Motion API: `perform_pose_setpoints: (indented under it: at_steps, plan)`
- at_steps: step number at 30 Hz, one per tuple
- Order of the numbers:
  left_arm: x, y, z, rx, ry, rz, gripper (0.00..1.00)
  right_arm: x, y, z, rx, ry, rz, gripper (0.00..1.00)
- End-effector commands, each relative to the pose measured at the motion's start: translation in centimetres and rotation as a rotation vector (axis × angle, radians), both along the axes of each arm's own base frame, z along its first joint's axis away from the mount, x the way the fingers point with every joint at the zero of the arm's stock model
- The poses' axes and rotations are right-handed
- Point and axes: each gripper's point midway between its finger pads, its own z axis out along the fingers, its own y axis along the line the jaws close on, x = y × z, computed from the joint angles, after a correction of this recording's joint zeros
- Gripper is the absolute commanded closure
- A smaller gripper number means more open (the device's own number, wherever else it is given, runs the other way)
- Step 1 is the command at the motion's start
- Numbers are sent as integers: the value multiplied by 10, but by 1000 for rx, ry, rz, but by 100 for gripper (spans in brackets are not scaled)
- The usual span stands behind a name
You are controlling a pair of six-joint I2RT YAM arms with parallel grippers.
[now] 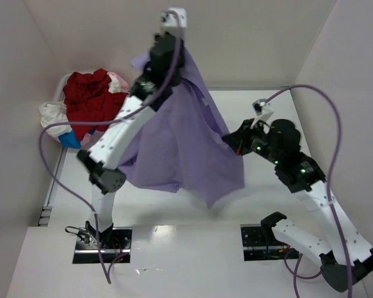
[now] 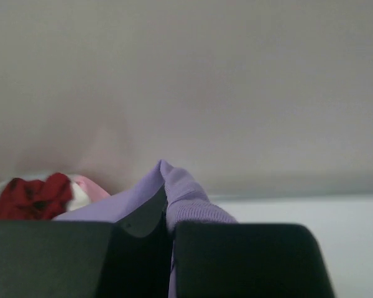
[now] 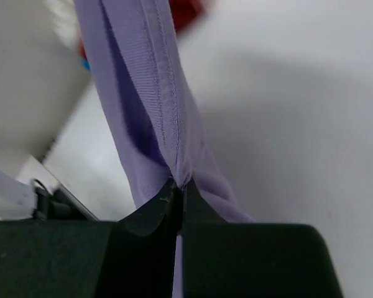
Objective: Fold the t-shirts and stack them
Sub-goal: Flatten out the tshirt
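Hanging lavender t-shirt (image 1: pixel 180 149) | left jaws clamp top | right jaws clamp side hem

In the right wrist view the red t-shirt (image 3: pixel 188 12) was a blurred patch cut off by the top edge, behind the lavender t-shirt (image 3: pixel 155 93). From above, a small blue item (image 1: pixel 69 140) beneath the white t-shirt (image 1: pixel 53 115) was too small to identify. The pale pink t-shirt (image 1: pixel 116 80) lay mostly hidden behind the red one.

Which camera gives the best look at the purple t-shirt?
Top external: most of the purple t-shirt shows, hanging in folds. Left wrist shows just a fold pinched in the left gripper; right wrist, a stitched edge pinched in the right gripper.
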Motion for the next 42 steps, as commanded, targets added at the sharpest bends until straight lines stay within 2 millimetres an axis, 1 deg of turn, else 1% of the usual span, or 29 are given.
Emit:
perform_pose_setpoints:
  at_steps: [1,4,6,9,12,13,14,15,16,17,18,19,20,21,23,27,28,29,30,32,33,34,35,36,37,38,39,40,42]
  plan:
    - [50,-64,-91,-12,149,-154,100,-8,-25,-93,-101,317,-156,100]
    - [67,-109,-120,-29,179,-317,100,-19,-37,-114,-150,411,-203,99]
    - [72,-134,-138,-36,204,-415,100,-19,-34,-111,-145,413,-189,62]
    - [70,-149,-142,-32,209,-490,98,-11,-32,-99,-147,371,-184,32]
    - [67,-151,-140,-20,207,-514,98,-1,-30,-81,-127,308,-189,19]
    - [71,-147,-144,-18,216,-504,98,0,-29,-74,-123,282,-185,7]
    - [70,-149,-144,-6,215,-521,95,3,-28,-74,-123,282,-185,0]
    - [67,-149,-141,11,213,-537,60,6,-29,-66,-119,252,-190,0]
    - [63,-156,-141,24,213,-581,19,9,-28,-67,-129,248,-187,0]
    - [63,-155,-143,28,223,-581,3,13,-27,-62,-120,227,-196,0]
    - [61,-155,-150,18,252,-580,0,14,-27,-60,-122,214,-194,0]
    - [60,-150,-145,17,251,-557,0,16,-27,-59,-130,208,-191,0]
    - [57,-144,-128,-3,229,-542,0,18,-26,-56,-122,195,-191,0]
    - [57,-140,-138,12,270,-520,0,21,-25,-56,-122,195,-191,0]
    - [58,-125,-142,22,292,-445,0,23,-24,-52,-117,170,-188,0]
    - [41,-83,-139,-45,369,-326,0,35,-19,-53,-128,154,-184,0]
    - [40,-74,-159,-41,428,-297,0,40,-18,-48,-122,140,-193,0]
    - [35,-70,-169,-67,463,-277,0,43,-17,-50,-132,136,-190,0]
    - [27,-51,-159,-93,456,-239,0,49,-14,-56,-141,150,-190,0]
    - [20,-28,-177,-144,500,-191,0,60,-9,-57,-145,135,-187,0]
    - [7,-15,-197,-160,529,-194,0,68,-11,-55,-147,124,-217,0]
    - [5,6,-208,-191,541,-171,0,77,-9,-58,-162,126,-223,0]
    - [-1,17,-219,-220,554,-180,0,84,-8,-56,-159,115,-236,0]
    - [-12,30,-201,-288,494,-206,0,92,-9,-56,-165,113,-261,0]
    - [-22,38,-241,-300,583,-217,0,101,-6,-62,-180,130,-269,0]
    - [-24,60,-250,-327,599,-185,0,107,-4,-62,-189,123,-266,0]
    - [-30,69,-248,-345,595,-180,0,114,-3,-63,-201,112,-272,0]
    - [-34,79,-257,-354,618,-153,0,120,0,-60,-200,111,-273,0]
    - [-44,94,-279,-356,684,-108,0,135,7,-70,-230,117,-266,0]
